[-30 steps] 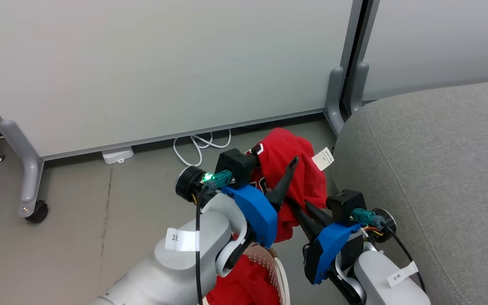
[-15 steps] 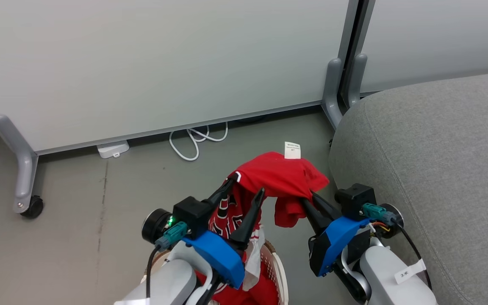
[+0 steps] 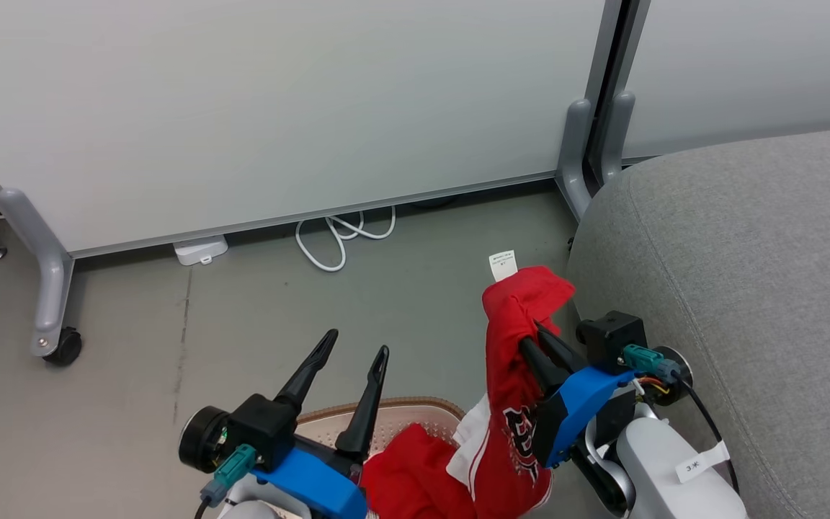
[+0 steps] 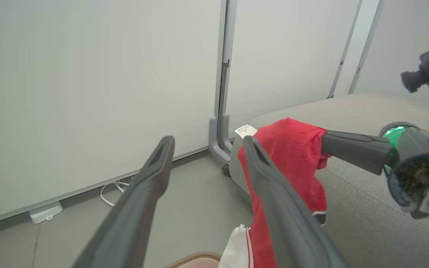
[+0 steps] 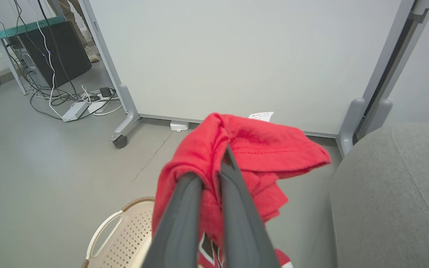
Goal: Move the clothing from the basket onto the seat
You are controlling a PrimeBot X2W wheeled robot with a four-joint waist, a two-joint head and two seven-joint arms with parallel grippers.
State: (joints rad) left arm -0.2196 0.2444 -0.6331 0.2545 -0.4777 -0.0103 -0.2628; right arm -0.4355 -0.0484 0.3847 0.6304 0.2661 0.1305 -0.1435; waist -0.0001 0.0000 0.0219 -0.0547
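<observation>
R gripper (image 3: 534, 340) clamped on red jersey (image 3: 509, 389), frame centre-right, tail trailing into basket (image 3: 393, 412) at bottom. L gripper (image 3: 357, 343) spread wide, empty. Step: carry. Next: lift clear, swing right over grey seat (image 3: 746, 252), release

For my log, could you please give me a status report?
Left pincer open, empty. Right pincer shut on red garment, hanging beside seat. More red cloth at basket. Nothing blocking the seat.
</observation>
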